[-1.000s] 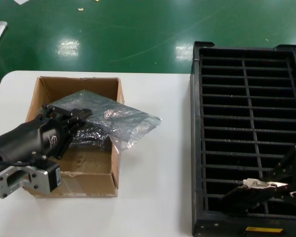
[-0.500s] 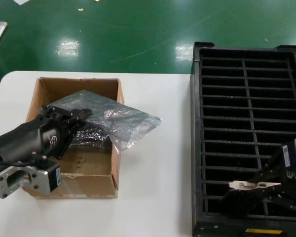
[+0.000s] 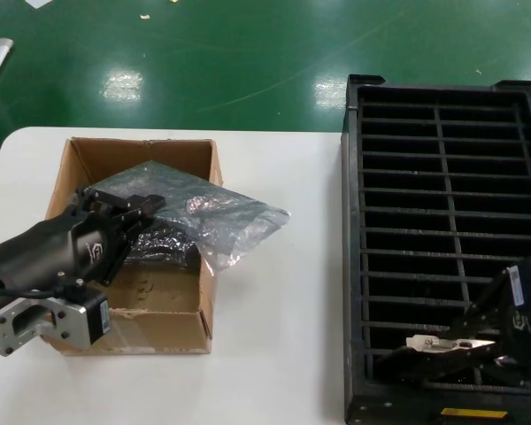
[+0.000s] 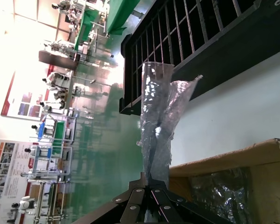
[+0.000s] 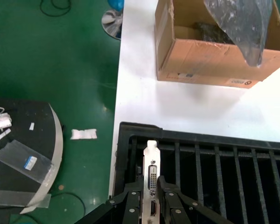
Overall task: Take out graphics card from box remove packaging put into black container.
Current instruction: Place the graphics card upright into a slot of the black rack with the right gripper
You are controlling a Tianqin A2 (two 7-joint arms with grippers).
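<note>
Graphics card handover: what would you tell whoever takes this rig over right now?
Right claw is shut on the graphics card, lowering it bracket-up into a near slot of the black container.
Left claw is shut on the packaging, which drapes over the rim of the box.
Done: card out of box, unbagged.
Left: seat the card fully, release it, and drop the empty bag.

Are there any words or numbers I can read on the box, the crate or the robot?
Small sticker on the brown cardboard box: too small to read.
Yellow label on the black slotted plastic crate: blurred.
White logo on the left gripper: unreadable.
Wall posters in the left wrist view: blurred.
</note>
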